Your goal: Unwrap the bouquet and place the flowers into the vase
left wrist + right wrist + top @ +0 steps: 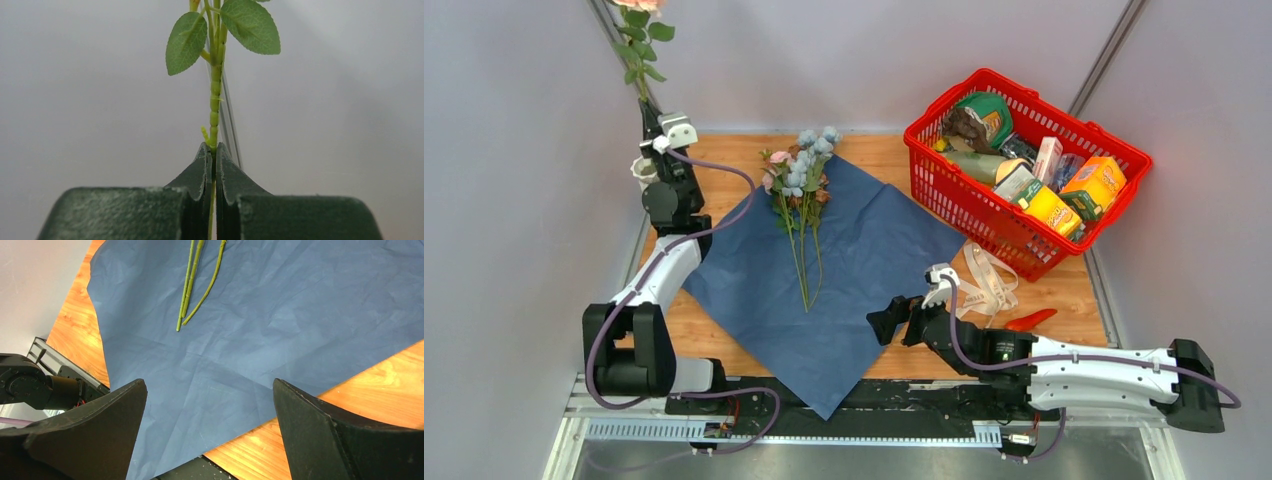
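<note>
Left arm point(664, 272) reaches far along the left edge, wrist upright, jaws pressed together (pinching a flower stem point(215, 100)). Right arm point(1084, 372) lies low, near, pointing left, jaws wide apart.

1 blue paper sheet point(874, 250) mid-table, 3 flower stems point(192, 280) lying on it. 1 leafy stem point(215, 100) raised over the far left corner. 1 white vase point(641, 172), 1 red basket point(964, 210), 1 cream ribbon point(984, 280).
</note>
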Controlling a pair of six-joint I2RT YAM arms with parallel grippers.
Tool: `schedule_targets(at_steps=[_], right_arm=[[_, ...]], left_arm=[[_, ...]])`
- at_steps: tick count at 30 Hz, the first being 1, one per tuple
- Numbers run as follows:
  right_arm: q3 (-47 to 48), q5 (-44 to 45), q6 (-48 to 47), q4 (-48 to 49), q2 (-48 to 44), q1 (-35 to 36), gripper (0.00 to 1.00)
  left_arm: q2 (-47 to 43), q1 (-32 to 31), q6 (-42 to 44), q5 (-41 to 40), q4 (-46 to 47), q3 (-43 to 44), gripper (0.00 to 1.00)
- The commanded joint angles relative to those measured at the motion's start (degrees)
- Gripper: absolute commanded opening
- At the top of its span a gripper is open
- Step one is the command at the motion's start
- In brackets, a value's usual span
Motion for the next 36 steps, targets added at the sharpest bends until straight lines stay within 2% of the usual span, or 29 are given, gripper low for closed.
schedule_targets(at_steps=[1,10,14,16,21,23,25,28,30,36], right_arm=[[-0.1,0.4,-1.5,2.6,-1.0,0.3,1.0],[1.2,0.6,-2.5,2.7,0.1,0.4,1.0],[1.1,-0.3,-2.2,2.6,-0.1,0.3,1.0],[1.0,-0.6,-2.1,2.6,-0.8,0.4,1.0],[0.5,-1.5,-2.0,2.6,-2.7,0.3,1.0],[0.3,-1.9,-1.9,2.6,-3.5,0.4,1.0],[-0.3,-2.4,-1.5,2.3,-4.7,0.4,1.0],[-1.0,-2.6,-1.0,2.2,-7.3,0.5,1.0],[-1.0,-2.7,-1.1,2.0,-8.8,0.3,1.0],[-1.3,-2.8,-0.8,1.5,-11.0,0.3,1.0]], left_arm=[[1.9,0.3,1.0,0.8,8.7,-2.9,0.0],[1.4,0.3,1.8,-0.9,9.2,-3.9,0.0],[0.6,0.3,1.5,-3.9,10.0,-5.1,0.03],[-0.1,0.3,0.8,-8.1,10.7,-6.2,0.03],[-0.1,0.3,0.3,-10.3,10.8,-7.9,0.06],[0.2,0.3,-1.6,-15.1,11.7,-8.1,0.11],[0.8,0.3,-1.8,-20.2,13.9,-8.1,0.21],[0.4,0.3,-1.8,-19.9,11.7,-9.6,0.44],[-1.3,0.3,-3.1,-19.3,7.2,-9.7,0.53],[-8.1,0.3,-7.4,-14.5,-7.3,-9.1,0.6]])
